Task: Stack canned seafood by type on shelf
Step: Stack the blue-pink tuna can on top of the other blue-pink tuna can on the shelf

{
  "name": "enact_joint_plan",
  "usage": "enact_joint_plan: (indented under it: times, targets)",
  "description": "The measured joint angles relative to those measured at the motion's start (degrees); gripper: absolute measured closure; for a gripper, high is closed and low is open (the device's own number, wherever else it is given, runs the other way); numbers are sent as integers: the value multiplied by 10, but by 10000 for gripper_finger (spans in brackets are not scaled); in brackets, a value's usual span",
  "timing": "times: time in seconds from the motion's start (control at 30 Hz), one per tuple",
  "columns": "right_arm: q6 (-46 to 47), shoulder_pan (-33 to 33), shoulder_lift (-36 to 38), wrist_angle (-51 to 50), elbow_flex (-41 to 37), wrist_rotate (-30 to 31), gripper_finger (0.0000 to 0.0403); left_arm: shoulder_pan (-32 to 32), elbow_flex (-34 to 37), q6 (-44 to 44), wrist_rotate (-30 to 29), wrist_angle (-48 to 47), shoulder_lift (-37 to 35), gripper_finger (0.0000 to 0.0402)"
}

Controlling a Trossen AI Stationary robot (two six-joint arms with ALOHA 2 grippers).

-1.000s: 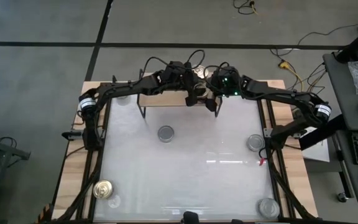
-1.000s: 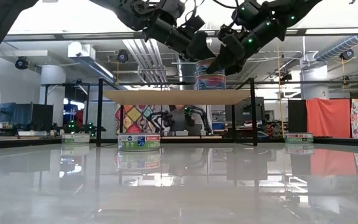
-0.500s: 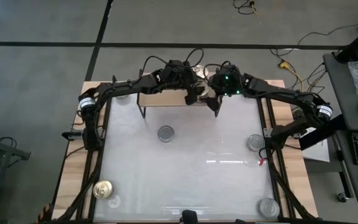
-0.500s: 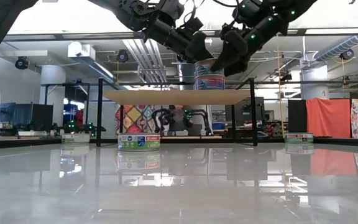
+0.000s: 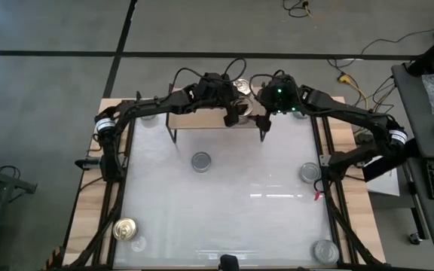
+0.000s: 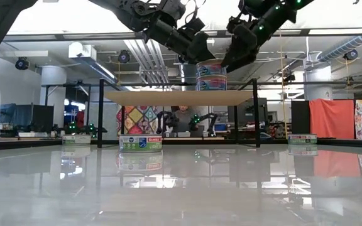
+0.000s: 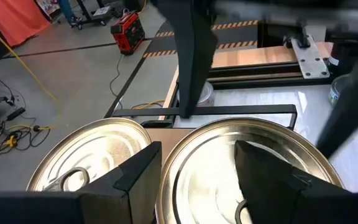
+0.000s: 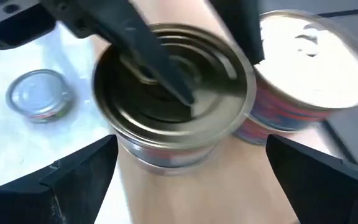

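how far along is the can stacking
Done: a two-tin stack with a gold top stands on the shelf, with another two-tin stack beside it. In hand: nothing is gripped; the right gripper is open beside the stack and the left gripper is open over its top. Left: five silver-lidded tins and a gold-lidded tin sit on the table.

The right gripper [image 6: 241,55] is open and moving away from the stacked cans [image 6: 212,75].
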State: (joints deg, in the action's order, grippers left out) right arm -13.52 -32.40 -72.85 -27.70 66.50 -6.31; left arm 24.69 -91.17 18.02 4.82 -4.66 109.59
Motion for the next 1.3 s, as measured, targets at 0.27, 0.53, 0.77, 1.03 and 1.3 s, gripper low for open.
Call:
enact_joint_plan:
  times: [0.27,0.53,0.77,1.03,1.3]
  targets:
    - [19,3,46,3,-3,4,3,-3,-20,-1,38,-17,-29,212]
    - [32,72,107,178,-103,34,3,-72,-72,-31,202,-224,-124,218]
    - [50,191,178,334,-214,39,3,-268,8,-162,105,-429,-218,256]
    - [45,328,192,351,-266,161,3,-469,167,-580,86,-476,-282,280]
    - [71,449,149,358,-266,240,3,-580,327,-898,205,-510,-293,330]
